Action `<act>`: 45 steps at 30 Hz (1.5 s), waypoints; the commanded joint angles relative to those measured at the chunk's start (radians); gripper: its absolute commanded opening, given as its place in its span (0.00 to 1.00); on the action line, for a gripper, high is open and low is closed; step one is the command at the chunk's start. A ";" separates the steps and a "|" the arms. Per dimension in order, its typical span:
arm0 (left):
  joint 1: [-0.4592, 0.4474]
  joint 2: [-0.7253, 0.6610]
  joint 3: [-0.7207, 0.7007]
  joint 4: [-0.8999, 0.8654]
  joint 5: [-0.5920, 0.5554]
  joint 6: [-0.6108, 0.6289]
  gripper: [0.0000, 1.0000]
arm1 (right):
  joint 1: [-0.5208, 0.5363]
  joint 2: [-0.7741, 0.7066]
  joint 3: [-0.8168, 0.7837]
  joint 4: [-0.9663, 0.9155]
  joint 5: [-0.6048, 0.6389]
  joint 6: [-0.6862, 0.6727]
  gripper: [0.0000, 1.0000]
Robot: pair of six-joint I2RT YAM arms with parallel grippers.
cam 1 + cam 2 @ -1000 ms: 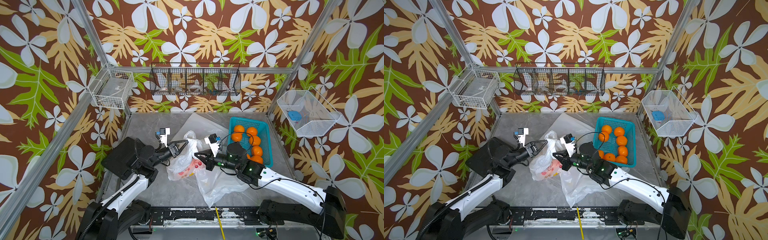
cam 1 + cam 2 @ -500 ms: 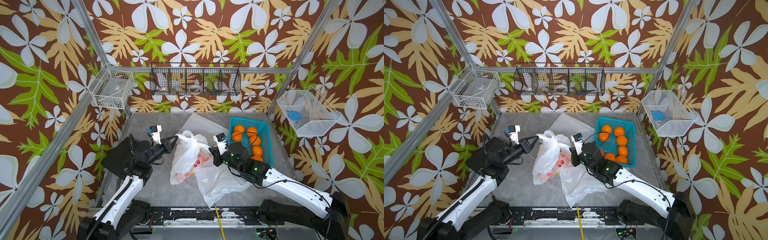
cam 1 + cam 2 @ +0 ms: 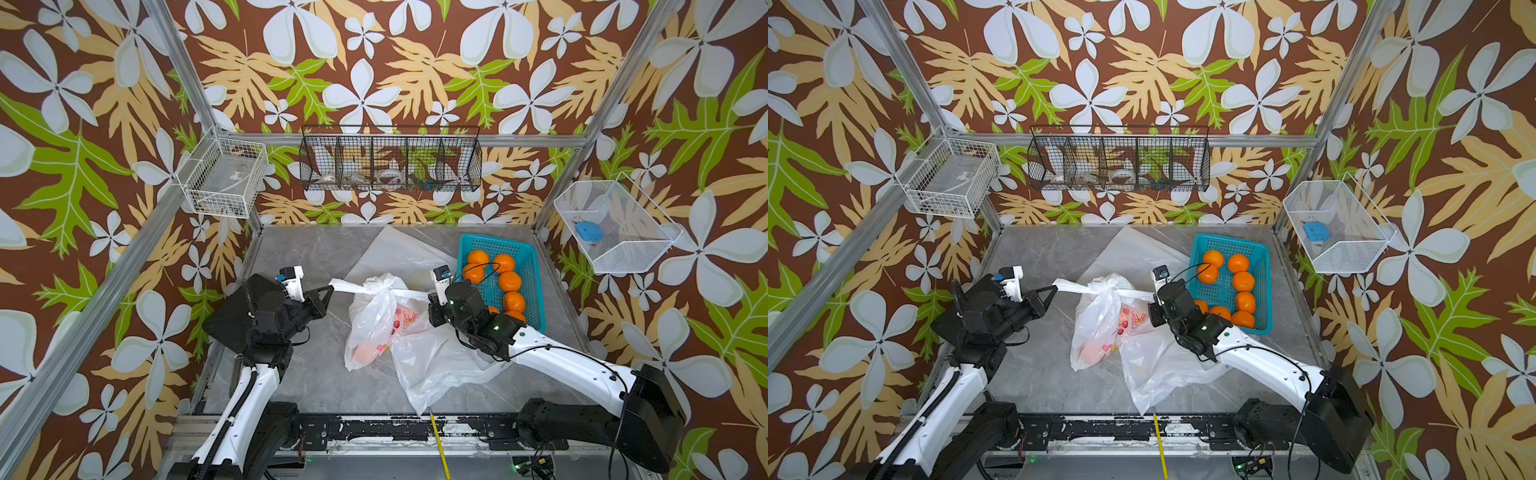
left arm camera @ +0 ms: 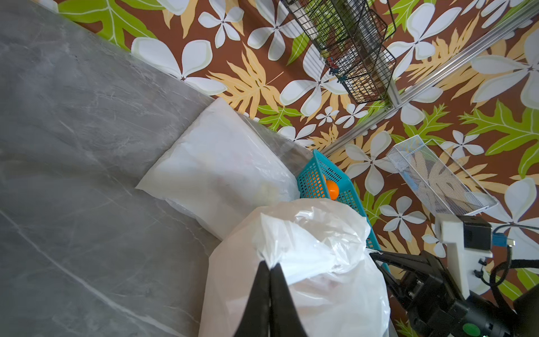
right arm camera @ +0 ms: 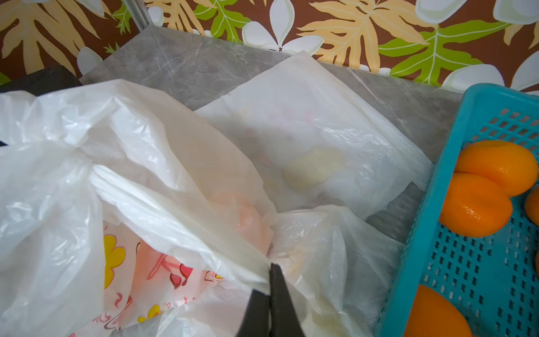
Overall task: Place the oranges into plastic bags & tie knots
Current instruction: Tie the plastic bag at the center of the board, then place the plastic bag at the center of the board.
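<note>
A printed plastic bag point(image 3: 374, 328) stands mid-table with an orange shape showing through its lower part. Its handles are twisted into a knot point(image 3: 384, 286) on top. My left gripper point(image 3: 330, 290) is shut on the handle end that sticks out to the left, and its fingertips point(image 4: 269, 267) pinch the white plastic. My right gripper point(image 3: 430, 297) is shut on the other handle strip point(image 5: 180, 224), pulled taut. Several oranges point(image 3: 510, 280) lie in the teal basket point(image 3: 536, 291). A second bag point(image 3: 432, 365) lies crumpled in front, a third point(image 3: 395, 253) flat behind.
A black wire rack point(image 3: 390, 164) hangs on the back wall. White wire baskets hang on the left wall point(image 3: 224, 183) and the right wall point(image 3: 615, 226). A yellow stick point(image 3: 436, 440) lies across the front rail. Bare grey tabletop point(image 3: 307, 374) lies left of the bags.
Both grippers have moved apart, left and right, each drawing a handle end outward. The handles have pulled into a tight knot and the bag's top is now lower.
</note>
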 commanded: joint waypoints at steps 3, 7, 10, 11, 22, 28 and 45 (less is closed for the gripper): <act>0.006 -0.029 -0.028 0.220 0.068 -0.173 0.65 | -0.005 -0.014 0.005 0.008 -0.120 -0.025 0.00; 0.004 -0.011 -0.087 0.368 0.116 -0.341 0.93 | -0.005 -0.017 0.012 0.018 -0.134 -0.015 0.00; -0.036 0.031 -0.087 0.382 0.119 -0.341 0.98 | -0.005 -0.012 0.017 0.017 -0.142 -0.012 0.00; -0.059 0.050 -0.080 0.370 0.105 -0.319 0.98 | -0.005 -0.011 0.019 0.017 -0.148 -0.013 0.00; -0.095 0.259 -0.052 0.578 0.039 -0.335 0.10 | -0.005 -0.015 0.013 0.016 -0.147 -0.011 0.00; -0.088 0.198 0.004 0.369 -0.075 -0.201 0.00 | -0.005 -0.028 0.061 -0.092 0.045 -0.032 0.00; 0.044 0.131 0.009 0.087 -0.137 -0.044 0.00 | -0.051 0.066 0.094 -0.273 0.497 0.036 0.00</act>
